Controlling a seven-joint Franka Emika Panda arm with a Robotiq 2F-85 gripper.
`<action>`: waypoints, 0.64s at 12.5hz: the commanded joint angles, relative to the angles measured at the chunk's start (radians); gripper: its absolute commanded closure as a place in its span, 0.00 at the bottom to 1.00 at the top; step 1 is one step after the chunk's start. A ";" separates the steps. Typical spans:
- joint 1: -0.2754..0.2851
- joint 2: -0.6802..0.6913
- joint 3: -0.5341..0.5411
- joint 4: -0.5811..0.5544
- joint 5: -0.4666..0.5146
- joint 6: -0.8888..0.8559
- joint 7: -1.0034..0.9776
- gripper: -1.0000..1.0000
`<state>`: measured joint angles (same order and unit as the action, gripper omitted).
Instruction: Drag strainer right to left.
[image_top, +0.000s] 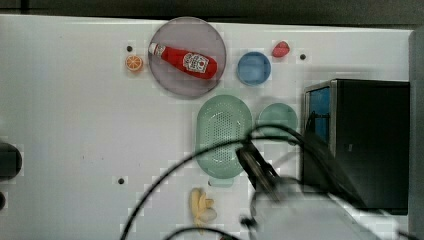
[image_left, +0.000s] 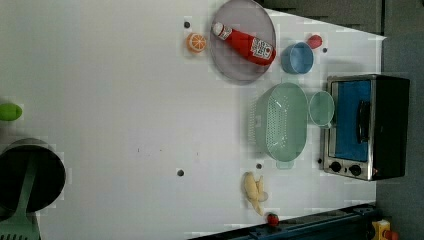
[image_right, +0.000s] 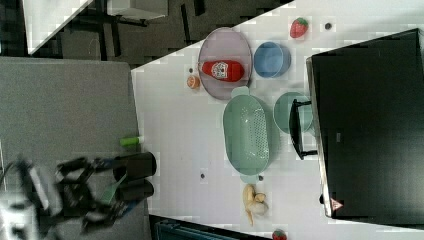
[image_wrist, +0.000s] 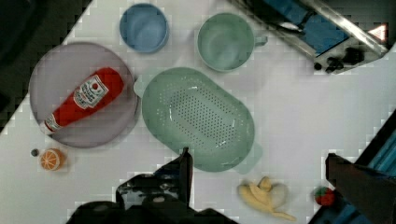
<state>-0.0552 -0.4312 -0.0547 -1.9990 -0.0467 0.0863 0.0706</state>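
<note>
The strainer (image_top: 223, 135) is a pale green oval colander with small holes, lying flat on the white table in the middle of the top view. It also appears in the left view (image_left: 281, 122), the right view (image_right: 246, 134) and the wrist view (image_wrist: 198, 119). My gripper (image_top: 248, 155) hovers over the strainer's rim, on the top view's lower right side of it. In the wrist view the gripper (image_wrist: 261, 175) is open, its two dark fingers (image_wrist: 185, 170) spread wide with nothing held between them.
A green cup (image_top: 277, 117) stands right beside the strainer, and a toaster oven (image_top: 370, 140) beyond it. Behind are a blue bowl (image_top: 253, 68), a grey plate (image_top: 170, 80) with a ketchup bottle (image_top: 185, 61), an orange slice (image_top: 134, 63) and a strawberry (image_top: 281, 49). A banana (image_top: 201, 205) lies in front.
</note>
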 joint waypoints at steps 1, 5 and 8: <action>0.025 0.180 0.039 -0.166 -0.001 0.098 0.158 0.00; 0.025 0.326 0.058 -0.257 -0.001 0.360 0.406 0.00; 0.029 0.416 0.066 -0.330 -0.001 0.530 0.572 0.00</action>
<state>-0.0017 0.0961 0.0236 -2.3359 -0.0632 0.5708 0.5176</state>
